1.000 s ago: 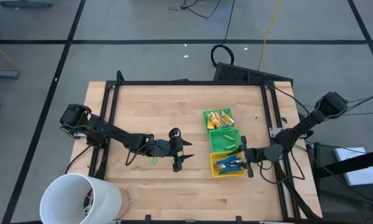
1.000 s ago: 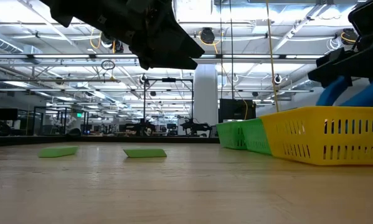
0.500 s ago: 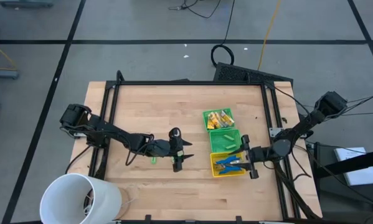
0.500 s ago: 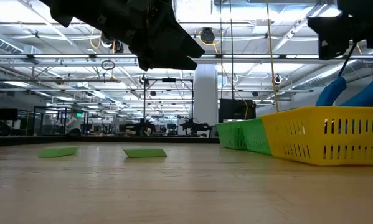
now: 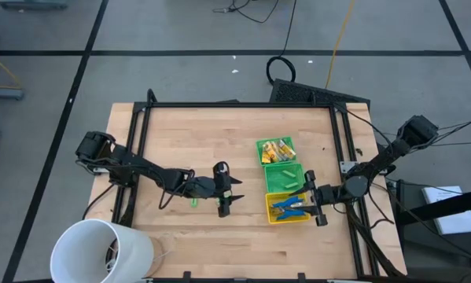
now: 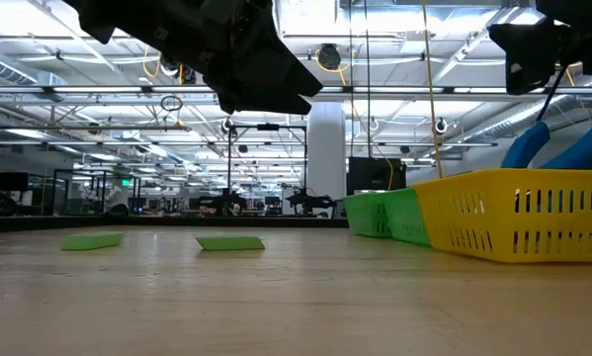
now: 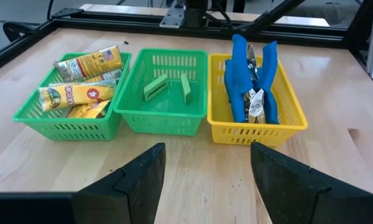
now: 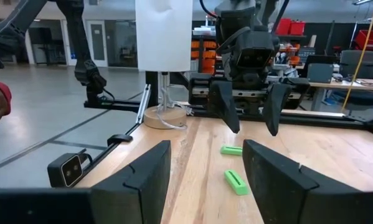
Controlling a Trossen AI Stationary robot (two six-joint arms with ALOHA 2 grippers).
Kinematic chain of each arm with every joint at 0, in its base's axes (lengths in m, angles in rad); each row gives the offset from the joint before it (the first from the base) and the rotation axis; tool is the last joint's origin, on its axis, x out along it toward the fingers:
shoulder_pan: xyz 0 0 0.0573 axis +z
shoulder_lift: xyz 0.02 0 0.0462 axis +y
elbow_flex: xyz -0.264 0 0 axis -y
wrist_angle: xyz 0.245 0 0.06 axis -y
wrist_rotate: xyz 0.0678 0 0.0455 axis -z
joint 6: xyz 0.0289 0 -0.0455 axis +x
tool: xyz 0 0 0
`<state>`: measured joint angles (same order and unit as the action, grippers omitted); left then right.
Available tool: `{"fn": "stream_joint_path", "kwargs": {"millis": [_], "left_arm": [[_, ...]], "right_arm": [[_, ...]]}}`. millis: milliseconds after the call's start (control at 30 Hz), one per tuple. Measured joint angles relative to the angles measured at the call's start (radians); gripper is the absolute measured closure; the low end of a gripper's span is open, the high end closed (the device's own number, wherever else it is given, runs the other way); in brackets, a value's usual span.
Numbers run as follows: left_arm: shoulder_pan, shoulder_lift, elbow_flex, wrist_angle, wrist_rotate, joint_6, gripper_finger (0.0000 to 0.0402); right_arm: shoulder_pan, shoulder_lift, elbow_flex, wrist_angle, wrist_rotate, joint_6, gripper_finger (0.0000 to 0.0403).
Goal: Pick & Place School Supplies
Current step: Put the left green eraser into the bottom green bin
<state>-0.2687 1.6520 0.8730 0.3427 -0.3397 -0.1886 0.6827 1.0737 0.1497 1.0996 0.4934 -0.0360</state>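
Two short bright-green pieces (image 8: 231,150) (image 8: 236,182) lie flat on the wooden table; the high view shows one green piece (image 5: 194,202) beside my left arm. My left gripper (image 5: 229,194) hangs open above the table's middle, just right of them, touching nothing. In a row at the right stand a green bin of yellow-tan wrapped blocks (image 7: 80,84), a green bin (image 7: 166,93) holding two green pieces, and a yellow bin (image 7: 256,93) of blue-handled tools (image 5: 288,206). My right gripper (image 5: 314,198) hovers open over the yellow bin's right rim, empty.
A large white lamp (image 5: 101,250) stands at the table's near left corner. A black frame (image 5: 235,104) borders the table's far and side edges. Bare wood lies between the green pieces and the bins.
My right gripper has risen a little above the yellow bin and tipped its fingers upward, from slanting down to about level. The left arm, the green pieces and the bins have stayed where they were.
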Motion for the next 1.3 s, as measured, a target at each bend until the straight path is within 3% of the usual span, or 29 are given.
{"fn": "stream_joint_path", "kwargs": {"millis": [700,833,967,1300], "left_arm": [[0.069,0.000,0.000,0.029,0.000,-0.017,0.0163],[0.079,0.000,0.000,0.000,0.039,-0.067,0.0163],[0.066,-0.004,0.000,-0.196,0.068,-0.185,0.0163],[-0.059,-0.005,0.000,-0.789,0.123,-0.727,0.0163]], "right_arm": [[-0.001,0.000,0.000,0.003,0.004,0.065,0.0218],[-0.001,0.000,0.000,0.003,0.005,0.048,0.0219],[-0.001,0.000,0.000,-0.003,0.004,0.060,0.0222],[-0.001,0.000,0.001,-0.057,0.004,0.118,0.0227]]}}
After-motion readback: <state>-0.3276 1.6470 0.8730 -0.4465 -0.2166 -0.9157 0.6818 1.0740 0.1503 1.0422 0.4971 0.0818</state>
